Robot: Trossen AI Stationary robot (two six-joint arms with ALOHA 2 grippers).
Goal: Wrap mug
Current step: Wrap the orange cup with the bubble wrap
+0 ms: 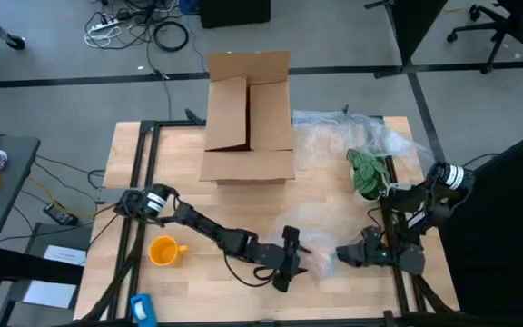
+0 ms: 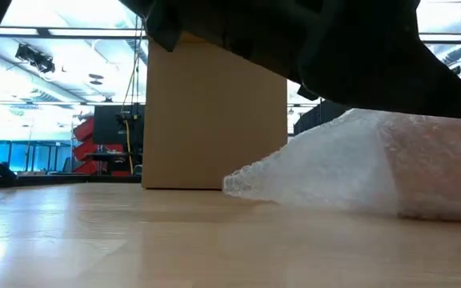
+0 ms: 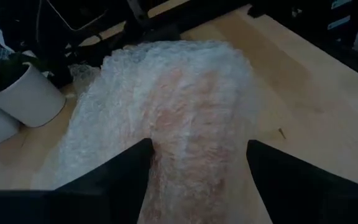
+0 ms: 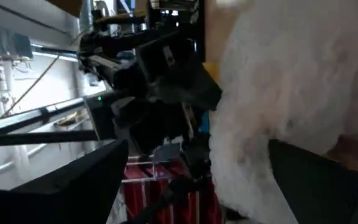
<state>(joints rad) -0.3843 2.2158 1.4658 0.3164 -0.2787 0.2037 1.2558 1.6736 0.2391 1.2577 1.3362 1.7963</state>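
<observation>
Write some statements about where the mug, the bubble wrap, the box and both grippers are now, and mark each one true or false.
1. The mug already lies inside the bubble wrap. False: it stands bare on the table, beside the left arm.
2. The left gripper is open over the bubble wrap. True.
3. The cardboard box is closed. False: its flaps are open.
4. The right gripper is at the opposite edge of the bubble wrap. True.
5. A potted plant stands inside the box. False: it stands beside it.
</observation>
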